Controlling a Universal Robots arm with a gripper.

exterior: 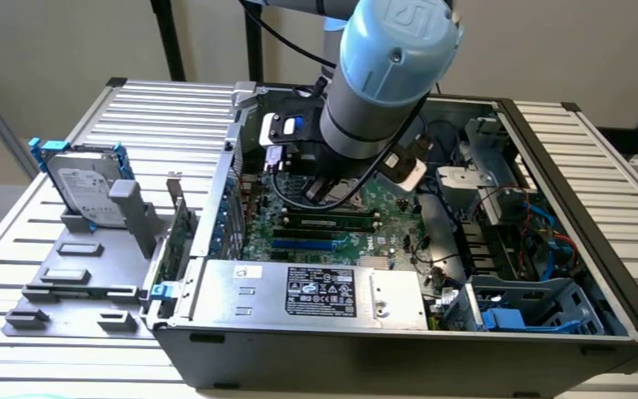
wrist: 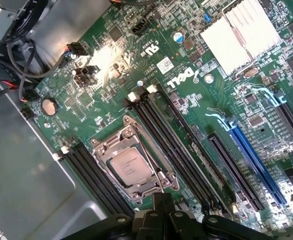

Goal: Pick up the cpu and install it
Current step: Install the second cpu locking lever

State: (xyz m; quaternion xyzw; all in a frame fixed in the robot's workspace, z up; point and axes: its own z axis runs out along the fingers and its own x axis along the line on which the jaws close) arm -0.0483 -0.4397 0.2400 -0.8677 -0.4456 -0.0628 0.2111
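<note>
Silver-grey, the cpu (wrist: 131, 166) is lying seated in the motherboard (wrist: 186, 95) socket, while the gripper (wrist: 159, 212) is hovering just above, fingers together, holding nothing.

cpu (wrist: 130, 166): brushed silver-grey metal lid, matt, sitting in a bright polished metal socket frame (wrist: 136, 162). Motherboard (wrist: 136, 75): glossy green laminate, catches glare near the black plastic connectors. Heatsink (wrist: 241, 35): pale finned metal, satin. Expansion slots (wrist: 251, 160): blue and black plastic, smooth. Arm housing (exterior: 391, 58): light blue, smooth semi-gloss shell with grey metal-looking body. Computer case (exterior: 408, 357): dark matt painted sheet metal outside, bare grey steel inside. Power supply box (exterior: 308, 291): dull silver sheet metal with black printed paper label. Hard drive (exterior: 86, 187): silver metal in a blue plastic frame. Table (exterior: 164, 108): ribbed bare aluminium slats, satin. Grey tray (exterior: 76, 274): matt plastic.
</note>
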